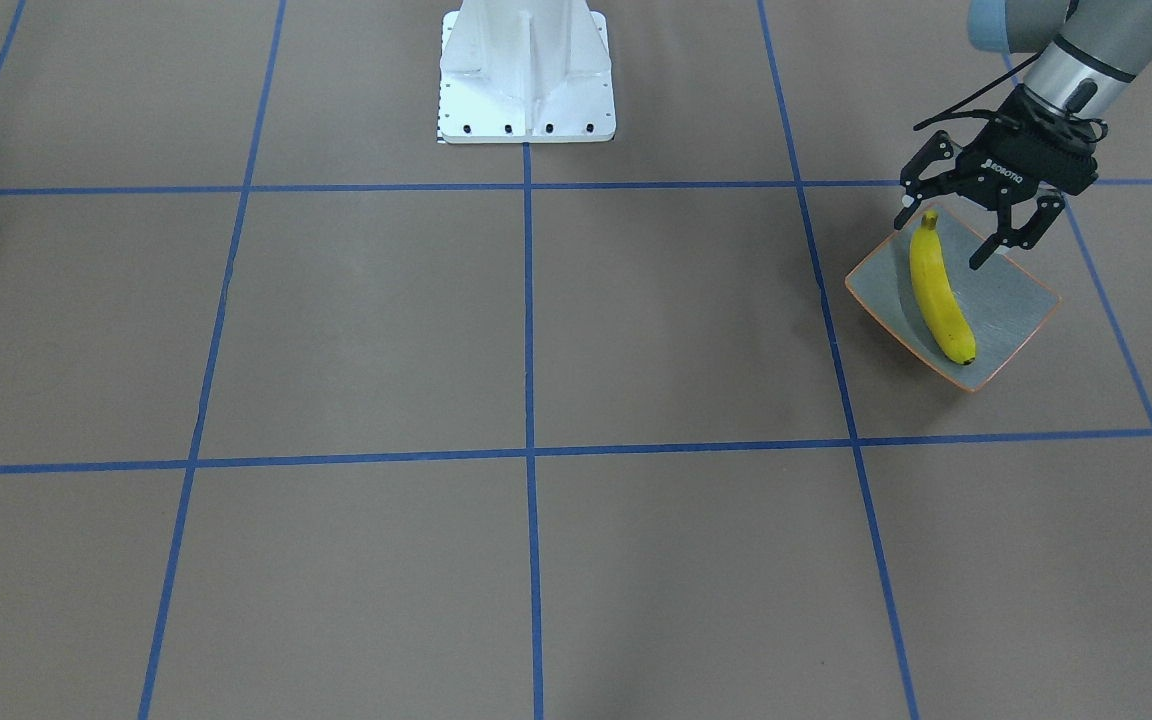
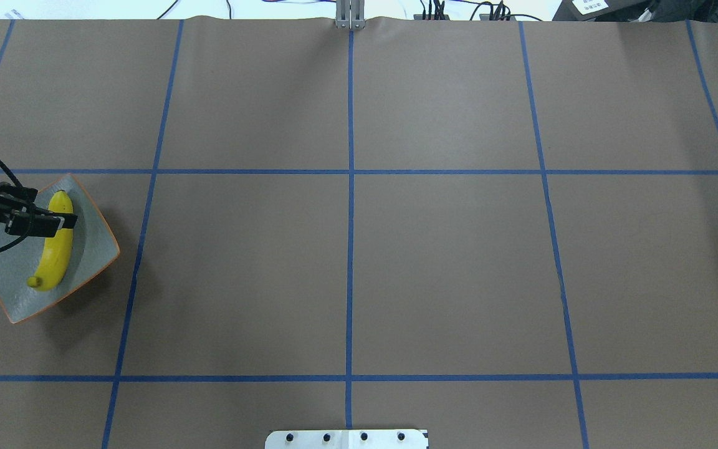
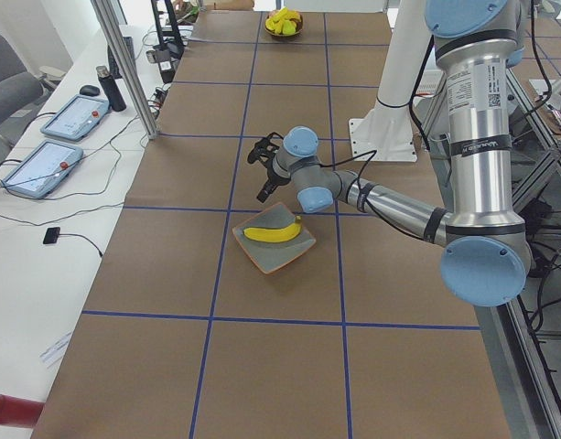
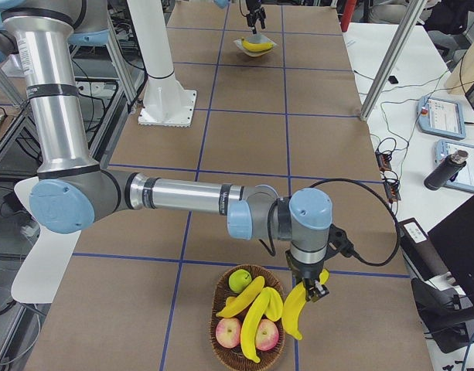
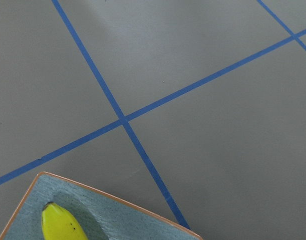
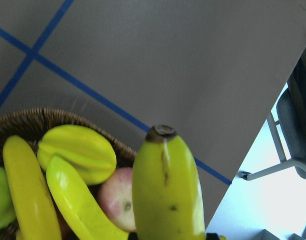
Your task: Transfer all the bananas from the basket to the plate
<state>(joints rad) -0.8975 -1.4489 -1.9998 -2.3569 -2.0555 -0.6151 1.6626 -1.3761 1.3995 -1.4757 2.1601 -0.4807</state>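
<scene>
Grips banana [image 6: 165, 190] in right gripper [image 4: 313, 292] just above basket [image 6: 43, 117], ready for carrying (with more inside). Holds left gripper [image 1: 939, 245] spread above plate [image 1: 1011, 300], second banana [image 1: 939, 300] flat there.

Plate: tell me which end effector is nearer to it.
Left. The left end effector hovers open over the plate; the right end effector is far off, gripping a banana at the basket.
</scene>
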